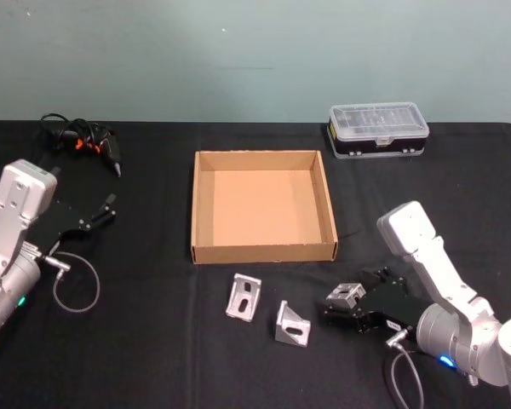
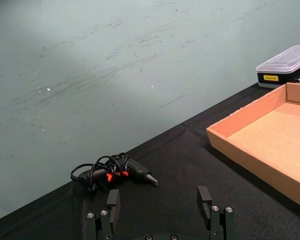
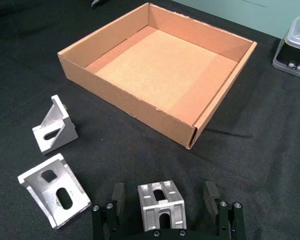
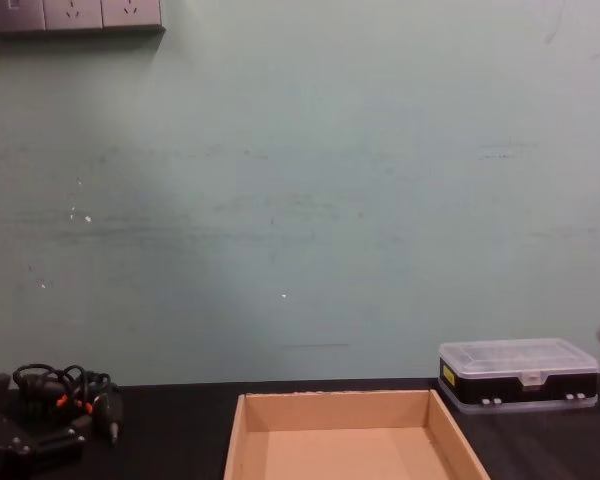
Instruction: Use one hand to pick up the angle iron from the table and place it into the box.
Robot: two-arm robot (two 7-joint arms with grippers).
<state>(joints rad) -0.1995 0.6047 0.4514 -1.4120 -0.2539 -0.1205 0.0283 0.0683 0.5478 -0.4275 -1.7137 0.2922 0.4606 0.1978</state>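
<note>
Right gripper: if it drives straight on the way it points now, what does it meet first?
The angle iron, lying between the right gripper's open fingers. Past it the line looks to reach the box's near wall, though depth is unclear.

The head view looks steeply down on the box [image 1: 264,252] from its near side, the chest view looks low across it toward the wall [image 4: 300,200], and both wrist views face it obliquely from just above the table [image 3: 250,150].

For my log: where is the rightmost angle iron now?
Head view: the angle iron lies front right, between the right gripper's open fingers, beside two others.
</note>
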